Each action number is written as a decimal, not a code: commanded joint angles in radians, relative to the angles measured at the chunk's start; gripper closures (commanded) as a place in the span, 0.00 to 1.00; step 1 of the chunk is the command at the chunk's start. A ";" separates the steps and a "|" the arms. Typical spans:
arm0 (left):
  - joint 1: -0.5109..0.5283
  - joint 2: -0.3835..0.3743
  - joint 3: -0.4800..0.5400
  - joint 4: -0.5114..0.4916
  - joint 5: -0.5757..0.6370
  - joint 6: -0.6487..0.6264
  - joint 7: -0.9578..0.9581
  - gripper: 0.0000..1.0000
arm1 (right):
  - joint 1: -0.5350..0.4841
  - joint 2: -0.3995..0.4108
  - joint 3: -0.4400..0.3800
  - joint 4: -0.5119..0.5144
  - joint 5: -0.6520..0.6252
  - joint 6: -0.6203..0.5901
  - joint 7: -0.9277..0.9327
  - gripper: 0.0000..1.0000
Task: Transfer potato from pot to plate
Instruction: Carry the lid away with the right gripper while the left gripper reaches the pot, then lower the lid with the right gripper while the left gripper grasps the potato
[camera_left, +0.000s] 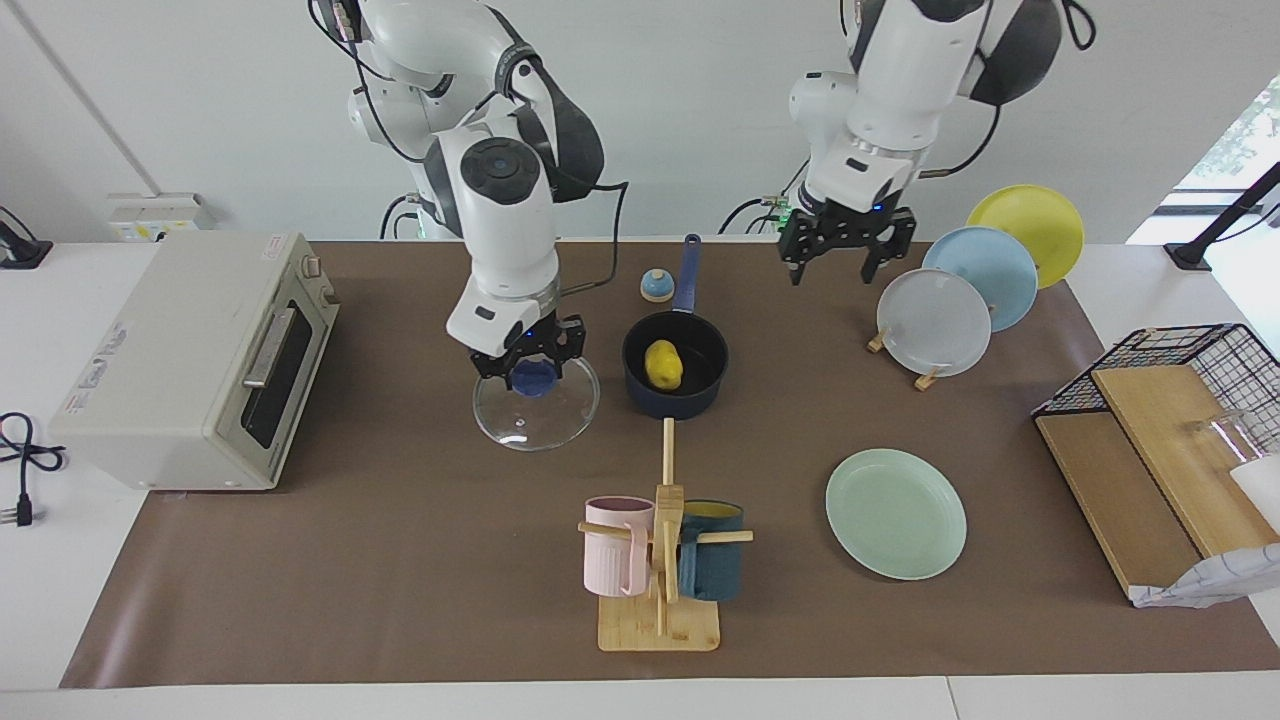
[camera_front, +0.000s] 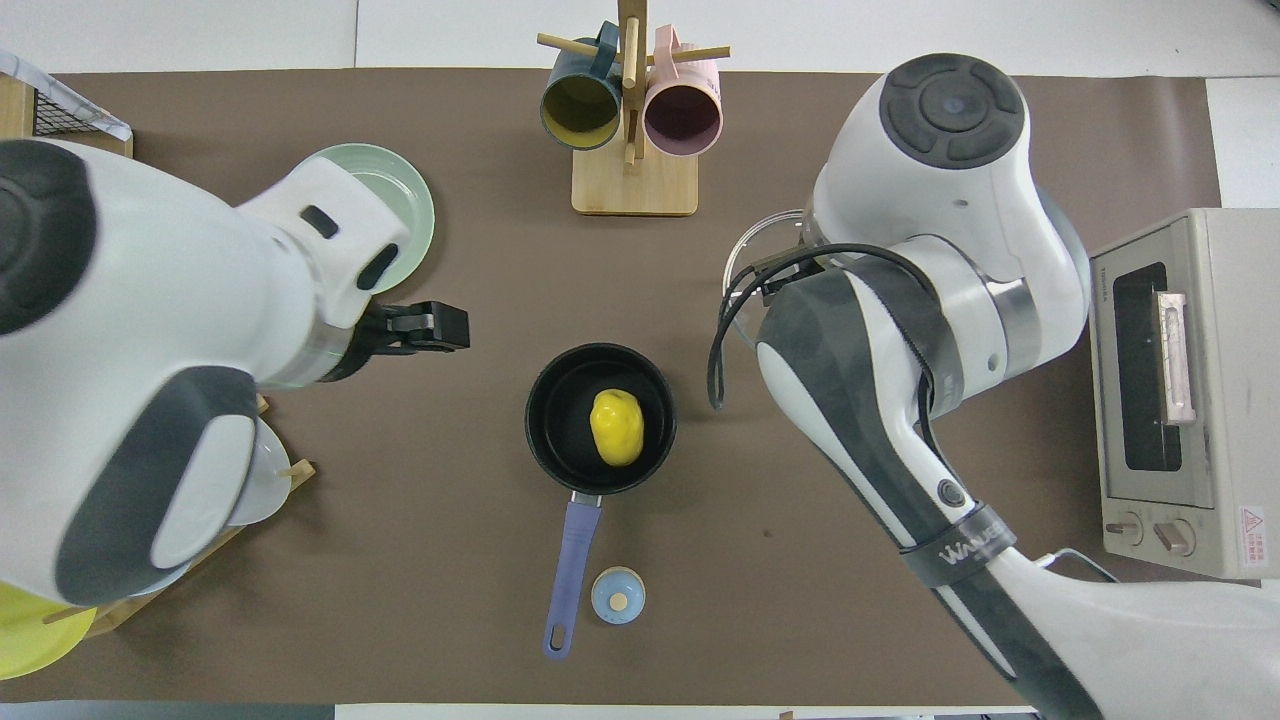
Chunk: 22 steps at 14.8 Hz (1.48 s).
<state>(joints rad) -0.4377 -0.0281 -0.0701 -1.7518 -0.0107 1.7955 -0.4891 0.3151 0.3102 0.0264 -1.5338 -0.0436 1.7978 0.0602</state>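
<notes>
Two arms are in view, and we record each in turn. Right arm: it enters the facing view from the top at about 11 o'clock, bends at the elbow and drops its wrist straight down. The right gripper (camera_left: 527, 366) is clamped on the blue knob of a glass lid (camera_left: 536, 405), which hangs well above the mat beside the pot (camera_left: 675, 368), toward the right arm's end of the table; the lid's rim does not touch the mat. In the overhead view the arm's bulk covers most of the lid, only a sliver of rim showing at 10 o'clock from the wrist.

Left arm: it descends from the top of the facing view at about 1 o'clock, wrist vertical, fingers pointing down. The left gripper (camera_left: 838, 252) has its jaws spread and carries nothing; it hangs over the mat between the pot and the plate rack (camera_left: 935, 322).

We find the potato (camera_left: 663, 364) lying inside the pot, uncovered, roughly at the pot's centre. The pot's handle points toward the robots, with a small blue cap (camera_left: 655, 287) just beside it. The plate (camera_left: 896, 513) lies flat and bare, farther from the robots than the pot and toward the left arm's end; in the overhead view the left arm partly hides it. A mug stand (camera_left: 660, 560) sits farther from the robots than the pot, and a toaster oven (camera_left: 195, 360) stands at the right arm's end.
</notes>
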 joint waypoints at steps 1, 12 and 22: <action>-0.117 0.013 0.019 -0.147 -0.008 0.172 -0.161 0.00 | -0.094 -0.040 0.013 -0.077 -0.001 0.011 -0.149 0.47; -0.233 0.209 0.019 -0.215 -0.005 0.421 -0.427 0.00 | -0.294 -0.175 0.012 -0.537 -0.001 0.423 -0.447 0.46; -0.233 0.309 0.021 -0.229 -0.002 0.535 -0.497 0.00 | -0.346 -0.186 0.013 -0.651 -0.001 0.535 -0.441 0.17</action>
<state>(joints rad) -0.6504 0.2694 -0.0679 -1.9697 -0.0112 2.2977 -0.9665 -0.0077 0.1584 0.0263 -2.1440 -0.0436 2.3033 -0.3753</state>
